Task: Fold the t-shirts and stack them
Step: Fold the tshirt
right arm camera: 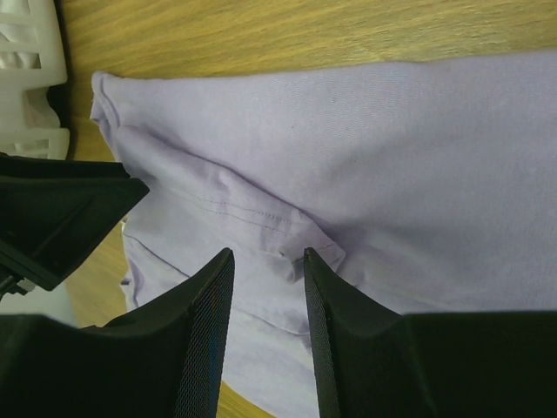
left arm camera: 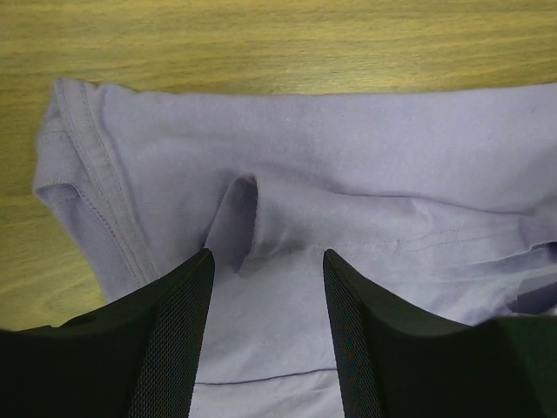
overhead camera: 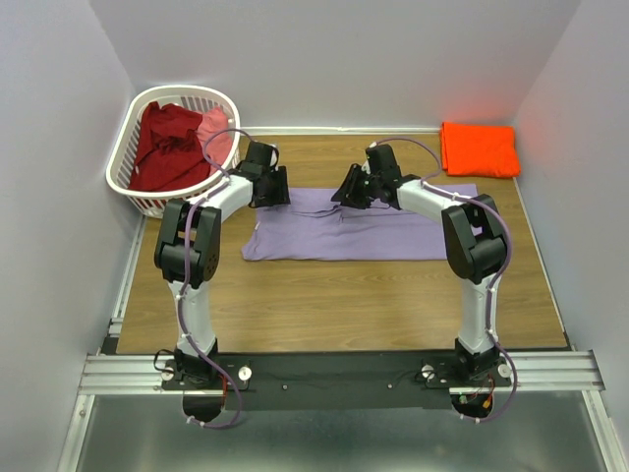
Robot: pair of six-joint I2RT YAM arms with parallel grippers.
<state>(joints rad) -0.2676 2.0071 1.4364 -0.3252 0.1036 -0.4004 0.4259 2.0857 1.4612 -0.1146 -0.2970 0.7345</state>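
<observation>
A lavender t-shirt (overhead camera: 344, 231) lies partly folded across the middle of the table. My left gripper (overhead camera: 267, 189) is open over its far left corner; in the left wrist view the jaws (left arm camera: 267, 261) straddle a raised pleat of lavender cloth (left arm camera: 365, 157). My right gripper (overhead camera: 352, 192) is open over the shirt's far edge; in the right wrist view the jaws (right arm camera: 268, 259) stand over a seam fold of the shirt (right arm camera: 392, 148). A folded orange t-shirt (overhead camera: 480, 149) lies at the far right. A dark red t-shirt (overhead camera: 167, 146) and a pink one (overhead camera: 216, 133) lie in the basket.
A white slotted laundry basket (overhead camera: 128, 157) stands at the far left corner; its wall shows in the right wrist view (right arm camera: 30, 87). White walls enclose the table on three sides. A metal rail (overhead camera: 344, 372) runs along the near edge.
</observation>
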